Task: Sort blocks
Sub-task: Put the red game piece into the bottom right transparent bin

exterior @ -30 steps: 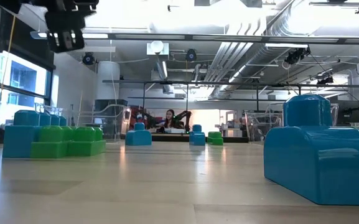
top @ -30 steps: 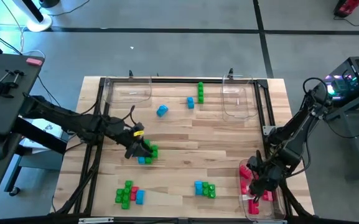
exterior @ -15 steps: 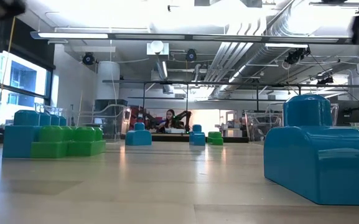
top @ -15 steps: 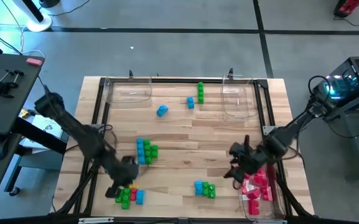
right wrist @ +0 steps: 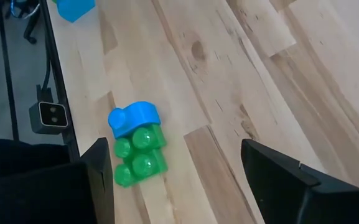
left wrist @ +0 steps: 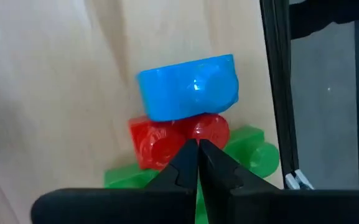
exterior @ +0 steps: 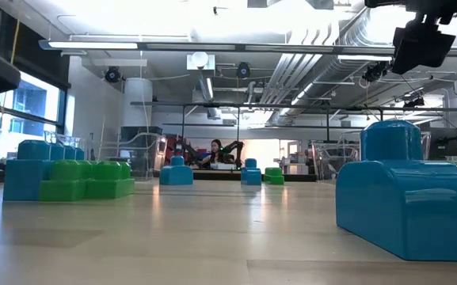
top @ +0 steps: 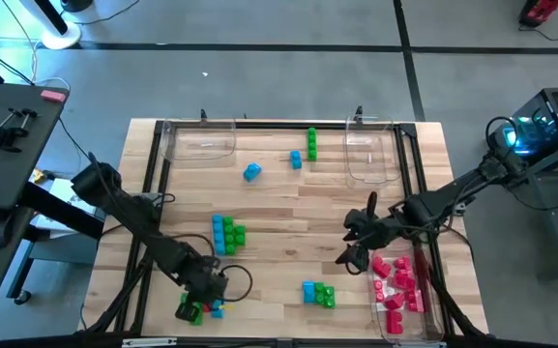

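Red block (left wrist: 178,138) under closed left pincer (left wrist: 197,155) shows best wrist-side.

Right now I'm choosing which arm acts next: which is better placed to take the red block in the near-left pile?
Left. The left gripper, fingers shut, hangs right over that pile, with the red block just past its fingertips. The right gripper, open, is across the table beside the tray of red blocks.
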You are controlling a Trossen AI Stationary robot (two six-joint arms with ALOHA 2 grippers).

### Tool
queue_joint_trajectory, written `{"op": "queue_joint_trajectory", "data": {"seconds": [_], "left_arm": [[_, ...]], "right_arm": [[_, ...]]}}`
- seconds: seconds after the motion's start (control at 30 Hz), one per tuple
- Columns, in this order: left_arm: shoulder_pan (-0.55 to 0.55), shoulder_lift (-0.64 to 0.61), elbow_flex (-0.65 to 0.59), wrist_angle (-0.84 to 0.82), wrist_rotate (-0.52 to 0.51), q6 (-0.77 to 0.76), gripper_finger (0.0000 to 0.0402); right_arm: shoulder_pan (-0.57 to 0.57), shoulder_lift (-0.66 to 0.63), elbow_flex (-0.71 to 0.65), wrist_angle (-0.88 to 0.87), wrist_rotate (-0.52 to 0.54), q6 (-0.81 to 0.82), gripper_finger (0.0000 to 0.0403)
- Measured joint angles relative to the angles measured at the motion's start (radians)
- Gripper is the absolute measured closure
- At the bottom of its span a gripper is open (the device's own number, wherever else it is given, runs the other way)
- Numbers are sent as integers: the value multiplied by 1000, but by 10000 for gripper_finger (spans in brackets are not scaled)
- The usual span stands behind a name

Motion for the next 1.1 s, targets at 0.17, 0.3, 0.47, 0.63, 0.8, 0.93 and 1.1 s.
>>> {"op": "queue_joint_trajectory", "data": {"seconds": [0.17, 0.3, 0.47, 0.63, 0.8, 0.93, 1.1], "left_arm": [[-7, 1, 0, 7, -1, -4, 401], [-6, 1, -7, 17, 16, -3, 401], [-1, 1, -63, 81, 74, -29, 401], [31, 1, -76, 86, 29, -31, 401], [81, 1, -76, 98, 1, -1, 401], [133, 1, -76, 97, -30, 39, 401], [208, 1, -76, 99, -110, 141, 401]], "right_arm": [[-3, 0, 0, -4, -1, -23, 174], [-3, 0, 0, -4, 2, -23, 174], [-3, 0, 0, -4, 2, -23, 174], [-3, 0, 0, -4, 3, -18, 174], [-3, 0, 0, -4, 4, -16, 174], [-3, 0, 0, -4, 4, -15, 174], [-3, 0, 0, -4, 29, -14, 174]]}}
